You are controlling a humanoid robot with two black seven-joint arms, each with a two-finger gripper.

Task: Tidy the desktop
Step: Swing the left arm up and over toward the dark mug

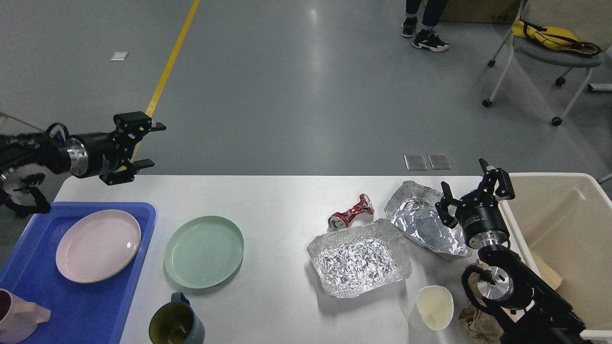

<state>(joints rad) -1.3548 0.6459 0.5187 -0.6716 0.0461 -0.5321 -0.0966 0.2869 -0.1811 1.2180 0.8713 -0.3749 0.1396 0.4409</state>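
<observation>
The white desktop fills the lower half of the head view. On it lie a green plate, a dark green mug, a crushed red can, two foil trays, a paper cup and crumpled brown paper. A pink plate lies in the blue tray. My left gripper hangs open and empty above the table's far left edge, pointing right. My right gripper stands open and empty above the right foil tray.
A cream bin stands at the table's right end. A pink mug sits in the blue tray's near corner. Beyond the table are a wheeled chair with a yellow bag and a person's feet.
</observation>
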